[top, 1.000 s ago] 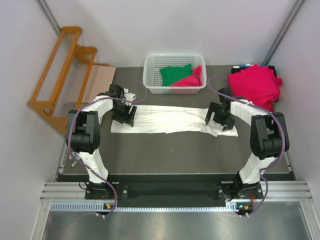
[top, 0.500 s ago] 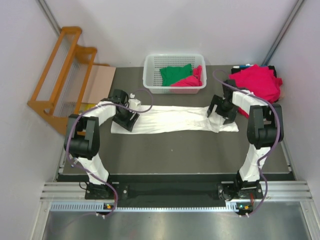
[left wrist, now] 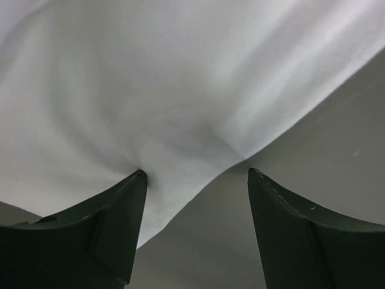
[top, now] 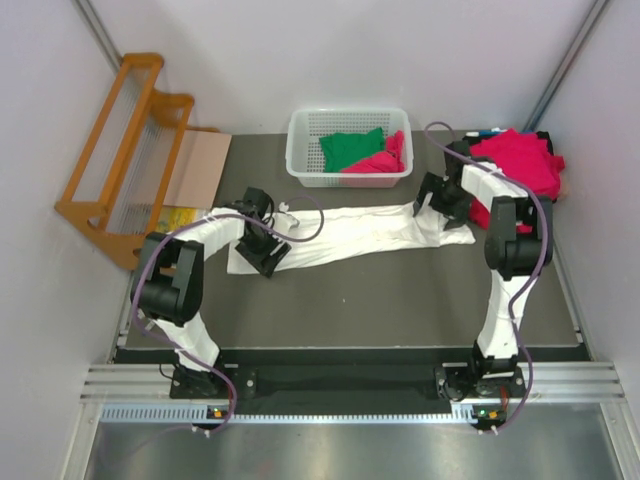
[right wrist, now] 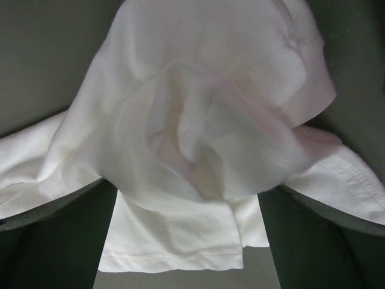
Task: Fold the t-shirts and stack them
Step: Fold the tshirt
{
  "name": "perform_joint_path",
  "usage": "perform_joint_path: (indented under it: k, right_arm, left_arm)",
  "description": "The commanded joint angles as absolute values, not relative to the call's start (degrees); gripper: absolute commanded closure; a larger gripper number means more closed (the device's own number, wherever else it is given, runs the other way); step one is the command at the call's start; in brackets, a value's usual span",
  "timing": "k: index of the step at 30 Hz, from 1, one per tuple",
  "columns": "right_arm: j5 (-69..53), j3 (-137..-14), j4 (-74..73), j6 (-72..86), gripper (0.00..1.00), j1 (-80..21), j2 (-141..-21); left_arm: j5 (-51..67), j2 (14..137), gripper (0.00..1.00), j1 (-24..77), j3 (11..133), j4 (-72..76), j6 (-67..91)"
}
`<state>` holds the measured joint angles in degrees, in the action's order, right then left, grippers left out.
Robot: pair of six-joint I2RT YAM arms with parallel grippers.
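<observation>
The white t-shirt lies as a long folded strip across the dark table, slanting from near left to far right. My left gripper stands open over its left end. In the left wrist view one fingertip touches the cloth's edge, and bare table shows between the jaws. At the strip's right end my right gripper is open wide, with bunched white cloth between its fingers. A green t-shirt and a crimson one lie in the basket. Several crimson t-shirts are piled at the back right.
The white lattice basket stands at the back middle. An orange wooden rack leans at the left wall, with a cardboard sheet beside it. The walls close in on both sides of the table.
The right gripper moved toward the back, taking the shirt's right end with it. The left gripper shifted right and nearer, so the strip now lies slanted.
</observation>
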<state>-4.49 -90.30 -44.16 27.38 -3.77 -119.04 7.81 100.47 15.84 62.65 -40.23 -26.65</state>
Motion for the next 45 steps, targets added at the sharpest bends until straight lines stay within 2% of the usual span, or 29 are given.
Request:
perform_joint_path:
  k: [1, 9, 15, 21, 24, 28, 31, 35, 45]
  right_arm:
    - [-4.57, -94.82, -35.94, 24.70, 0.00, -2.02, -125.59]
    - [-4.93, -93.52, -36.47, 24.26, 0.00, -2.90, -121.74]
    - [-1.33, -87.37, -35.77, 24.61, 0.00, -4.48, -111.55]
    - [-0.35, -82.01, -35.16, 25.31, 0.00, -7.38, -101.00]
    - [1.39, -76.04, -32.52, 28.29, 0.00, -11.41, -94.23]
    - [8.95, -72.33, -30.77, 33.31, 0.00, -23.51, -86.85]
    - [13.61, -76.79, -32.60, 34.01, 0.00, -30.03, -87.18]
    - [13.88, -80.85, -33.92, 33.84, 0.00, -34.62, -89.38]
    - [15.21, -86.31, -36.83, 33.66, 0.00, -40.16, -91.85]
  left_arm:
    - [21.70, 102.75, 0.28, 19.51, 59.15, -51.76, -26.01]
    - [20.65, 100.99, 0.28, 19.43, 61.78, -50.80, -23.83]
    - [30.05, 99.93, 0.28, 6.70, 74.43, -54.92, -19.70]
    - [31.63, 97.74, 0.27, -5.88, 83.22, -58.17, -15.39]
    - [33.83, 95.90, 0.27, -10.62, 86.22, -61.78, -12.50]
    - [35.07, 92.38, 0.27, -11.78, 84.65, -66.18, -12.83]
    - [34.02, 88.69, 0.26, -11.78, 78.34, -65.66, -14.32]
    - [33.04, 89.21, 0.26, -11.86, 75.59, -68.28, -15.73]
    - [34.71, 92.90, 0.26, -11.69, 76.73, -71.98, -17.32]
